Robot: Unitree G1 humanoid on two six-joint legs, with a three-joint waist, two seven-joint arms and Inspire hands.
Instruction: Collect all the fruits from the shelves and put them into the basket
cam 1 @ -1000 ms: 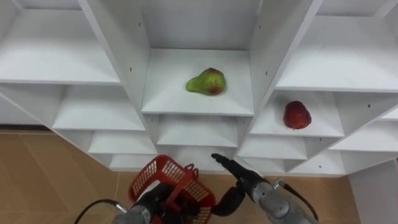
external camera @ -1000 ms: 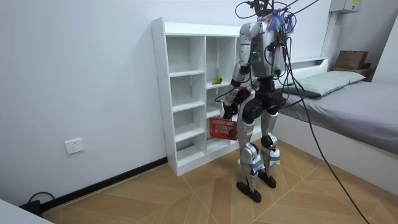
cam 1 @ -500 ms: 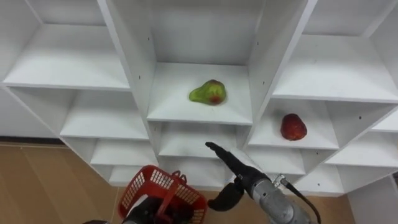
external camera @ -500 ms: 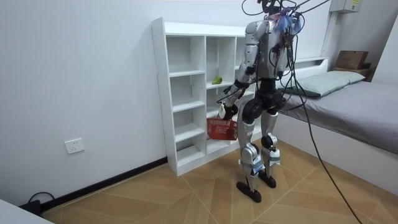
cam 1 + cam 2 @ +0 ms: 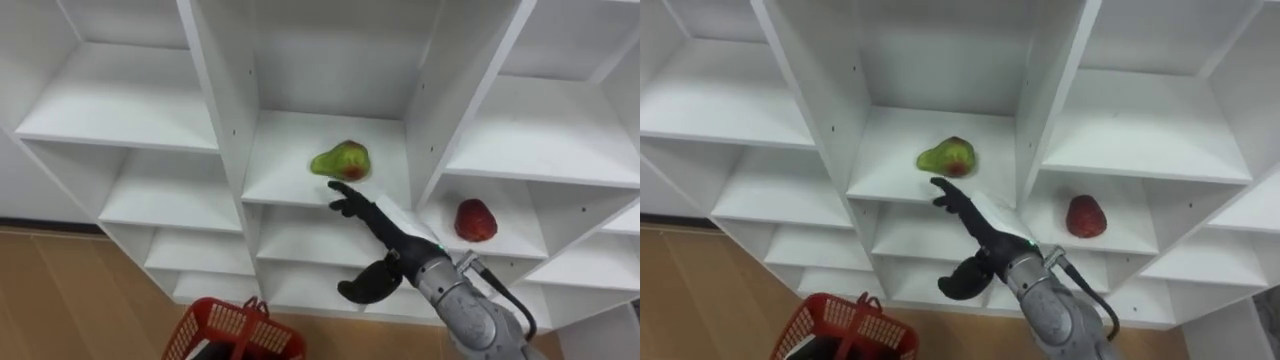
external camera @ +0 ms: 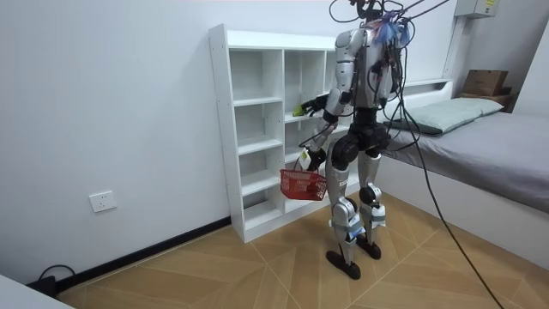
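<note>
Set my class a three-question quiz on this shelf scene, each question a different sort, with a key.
1. True or false: the right hand is closed round the pear.
2. The red fruit lies: A) in the pear's compartment; B) in the column to the pear's right; C) in the column to the pear's left.
3. What colour is the basket?
Key: 1 false; 2 B; 3 red.

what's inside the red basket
Bare mesh walls show inside the red basket; no fruit seen. Its floor is cut off by the view's lower edge, so unknown.
</note>
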